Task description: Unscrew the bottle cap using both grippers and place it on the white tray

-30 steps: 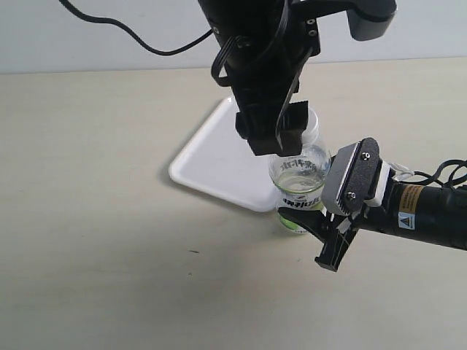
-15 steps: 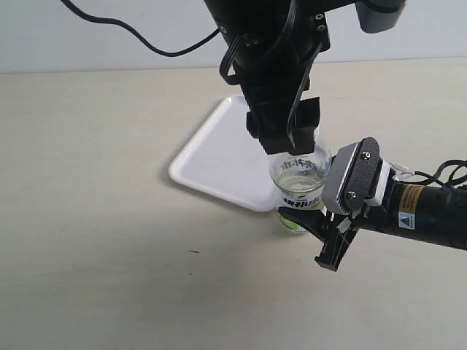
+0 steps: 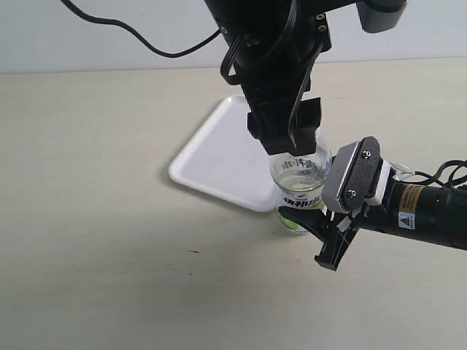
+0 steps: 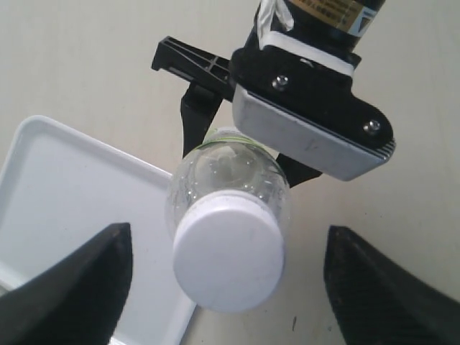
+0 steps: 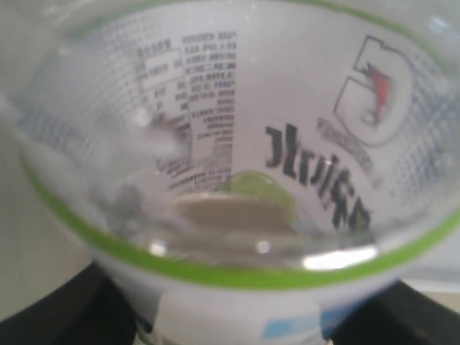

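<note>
**Item 1. Bottle** [image 3: 298, 177]: clear plastic with a green-and-white label, standing upright on the counter [image 3: 95, 240] right of frame centre in the exterior view. Its base is just beside the lower right edge of the tray; whether they touch cannot be told.

**Item 2. Bottle cap** [image 4: 228, 253]: white and flat-topped, seated on the bottle's neck. In the exterior view the black pincer hides it.

**Item 3. Left pincer** [image 3: 286, 140]: all black, hanging from the top of the frame directly over the bottle. It is spread wide. In the left wrist view its two fingers [image 4: 72, 287] stand well clear of the cap on either side, with open gaps both ways.

**Item 4. Right pincer** [image 4: 243, 154]: grey screwed plate and yellow label, reaching in from the right edge of the exterior view. It is clamped on the bottle's lower body, one black finger on each side. The label fills the right wrist view.

**Item 5. White tray** [image 3: 211, 157]: flat with a low rim, lying centre frame. Its surface is bare, and its upper right part is hidden behind the left arm.

**Item 6. Counter**: a broad free expanse runs across the left and lower frame.

**Item 7. Black cable** [image 3: 131, 33]: upper left, against the wall.
</note>
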{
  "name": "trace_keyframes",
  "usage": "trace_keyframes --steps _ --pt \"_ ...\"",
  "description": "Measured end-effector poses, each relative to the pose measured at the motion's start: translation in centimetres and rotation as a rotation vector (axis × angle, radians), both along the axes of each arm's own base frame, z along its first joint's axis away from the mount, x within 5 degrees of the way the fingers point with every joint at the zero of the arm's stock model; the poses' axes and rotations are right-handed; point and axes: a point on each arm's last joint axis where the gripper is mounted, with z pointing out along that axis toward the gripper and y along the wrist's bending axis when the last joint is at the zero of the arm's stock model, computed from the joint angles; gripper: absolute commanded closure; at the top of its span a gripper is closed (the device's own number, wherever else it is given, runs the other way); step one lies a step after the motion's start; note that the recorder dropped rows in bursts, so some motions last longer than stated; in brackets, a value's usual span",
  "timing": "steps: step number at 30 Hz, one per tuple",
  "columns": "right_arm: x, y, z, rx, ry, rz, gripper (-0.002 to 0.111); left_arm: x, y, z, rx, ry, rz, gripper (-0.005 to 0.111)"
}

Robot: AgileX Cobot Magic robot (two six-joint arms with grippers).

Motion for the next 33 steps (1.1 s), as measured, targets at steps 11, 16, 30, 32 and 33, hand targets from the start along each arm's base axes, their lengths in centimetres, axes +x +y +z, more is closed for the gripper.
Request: trace_keyframes --steps 11,16,30,32,33 --pt "0.0 0.0 0.0 0.001 0.001 -0.002 0.108 0.0 0.0 0.0 0.000 0.000 0.000 0.035" --pt "0.0 0.0 0.0 0.001 0.001 -0.002 0.108 0.1 -0.2 -0.5 0.007 0.013 0.000 0.035" --pt "0.0 0.0 0.0 0.001 0.001 -0.002 0.108 0.3 -0.4 -1.1 0.020 0.020 0.000 0.037" --pt "0.0 0.0 0.0 0.001 0.001 -0.002 0.108 0.3 -0.4 -1.1 0.020 0.020 0.000 0.041" --pt "0.0 0.0 0.0 0.001 0.001 -0.002 0.108 0.3 -0.4 -1.1 0.020 0.020 0.000 0.044"
